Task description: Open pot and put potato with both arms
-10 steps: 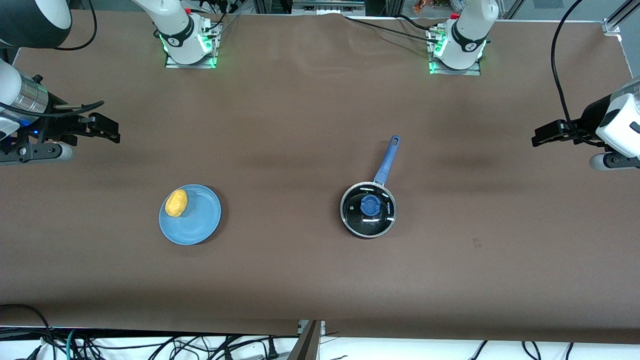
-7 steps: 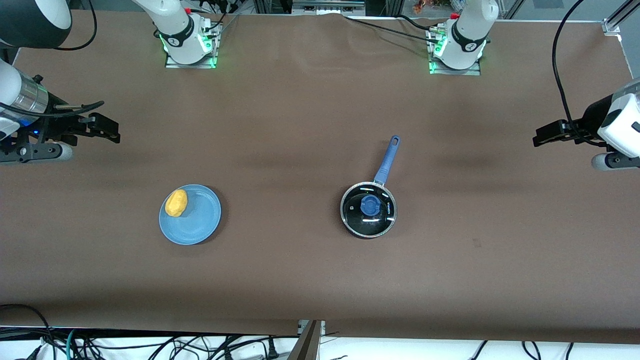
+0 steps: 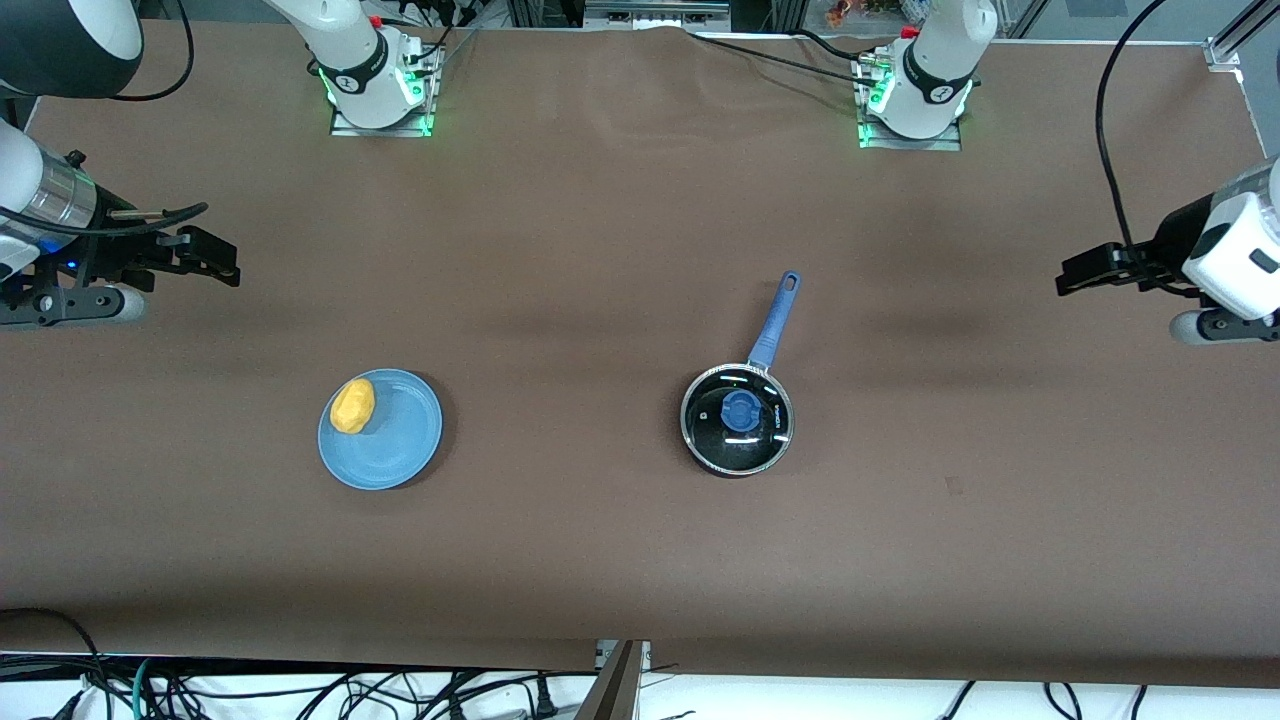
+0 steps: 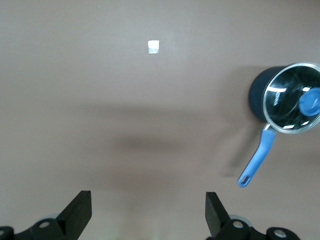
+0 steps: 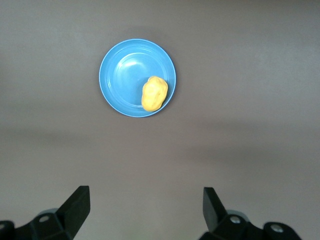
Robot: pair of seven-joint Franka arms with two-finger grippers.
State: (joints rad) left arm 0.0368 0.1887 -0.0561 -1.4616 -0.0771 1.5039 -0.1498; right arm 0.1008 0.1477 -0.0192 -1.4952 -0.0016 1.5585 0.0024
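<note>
The pot (image 3: 737, 430) sits on the tabletop (image 3: 600, 250) with its lid (image 4: 294, 105) on, toward the left arm's end from the blue plate (image 3: 395, 445). The potato (image 3: 352, 406) lies on that plate, at its rim. The left end effector (image 3: 1085, 272) hangs above the tabletop well apart from the pot, fingers spread and empty. The right end effector (image 3: 205, 258) hangs near the plate, likewise spread and empty.

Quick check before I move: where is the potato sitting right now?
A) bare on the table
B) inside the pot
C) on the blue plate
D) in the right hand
C: the potato lies on the blue plate, near its rim, while the pot is covered by its lid.
</note>
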